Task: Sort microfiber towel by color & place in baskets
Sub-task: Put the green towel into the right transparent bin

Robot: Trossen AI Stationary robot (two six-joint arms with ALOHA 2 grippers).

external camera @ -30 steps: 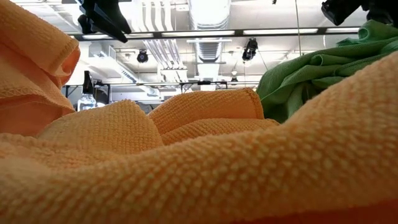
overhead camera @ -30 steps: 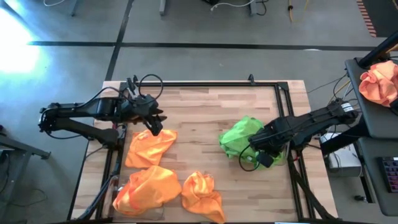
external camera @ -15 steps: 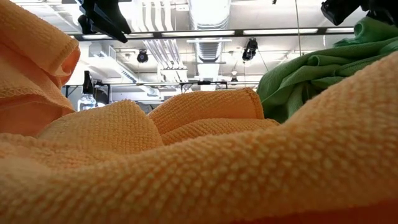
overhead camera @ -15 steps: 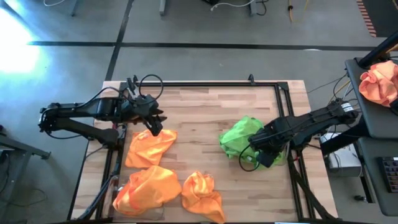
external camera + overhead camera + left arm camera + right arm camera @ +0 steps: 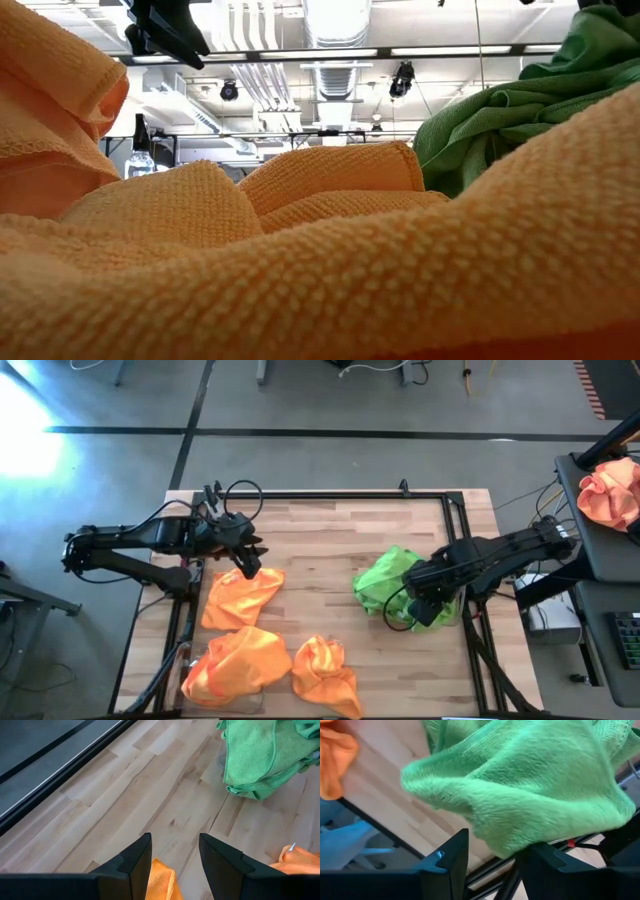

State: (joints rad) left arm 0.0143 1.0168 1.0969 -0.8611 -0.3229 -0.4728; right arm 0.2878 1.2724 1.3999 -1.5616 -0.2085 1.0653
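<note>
On my left, the left pincer [image 5: 248, 563] hangs over the wooden table [image 5: 330, 540] near its back-left part, just at the far edge of the first orange towel [image 5: 240, 597]; from its wrist view I see its two dark fingers [image 5: 136, 862] standing apart with bare wood and a corner of orange cloth between them, gripping nothing. Next, in the front-left corner, I log a second orange towel [image 5: 236, 665], crumpled and spread over what I take for a clear basket, though I cannot make out the basket's outline. Just right of it lies a third orange towel [image 5: 324, 672], bunched at the table's front edge and apart from the first. In the low view, orange cloth [image 5: 300, 270] fills about the lower half of the picture. Further right, across a stretch of bare table, the lime green towel [image 5: 390, 582] sits heaped toward the right side; whether a basket lies under it I cannot tell. The right pincer [image 5: 425, 605] is at the heap's right-front edge; in its wrist view the fingers [image 5: 451, 865] are spread, with a fold of green cloth [image 5: 530, 795] draped just ahead of and over them, and I cannot tell if any is pinched. Off the table, far right, a paler peach cloth [image 5: 608, 492] rests on a side desk [image 5: 600, 575].
</note>
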